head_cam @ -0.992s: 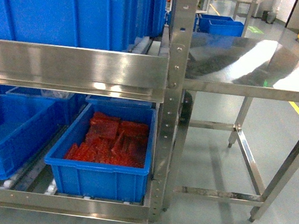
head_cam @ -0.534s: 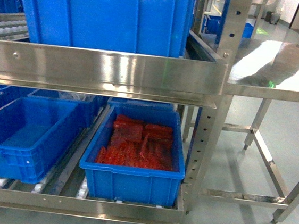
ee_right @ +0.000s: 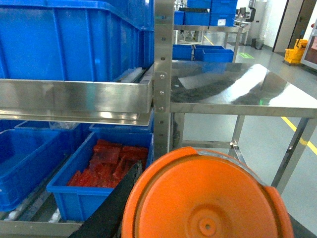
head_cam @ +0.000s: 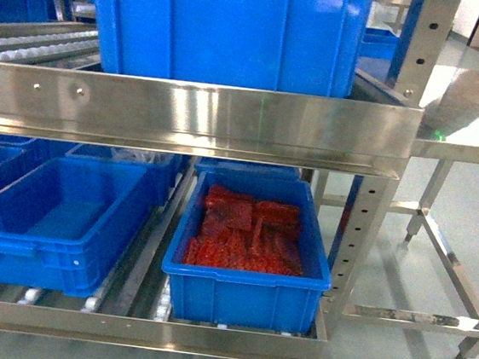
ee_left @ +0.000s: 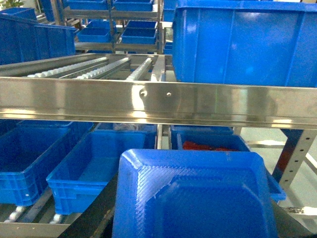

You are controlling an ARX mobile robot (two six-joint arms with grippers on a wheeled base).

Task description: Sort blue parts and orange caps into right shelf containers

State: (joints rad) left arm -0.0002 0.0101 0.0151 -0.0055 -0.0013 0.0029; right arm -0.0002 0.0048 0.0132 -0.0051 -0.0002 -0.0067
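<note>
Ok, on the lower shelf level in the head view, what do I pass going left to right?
Empty blue crate → blue crate holding red-orange parts → perforated steel upright → steel table legs.

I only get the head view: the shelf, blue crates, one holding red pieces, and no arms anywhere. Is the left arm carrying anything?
Observer: The left wrist view shows a blue part, square and tray-like. It fills the lower frame, right up against the camera.
Operator: And on the right arm?
Observer: The right wrist view shows a round orange cap just as close to its camera. The crate of red pieces sits lower left of it.
Operator: Are the jaws closed on them?
Observer: I cannot tell. In both wrist views the item itself blocks the jaws.
</note>
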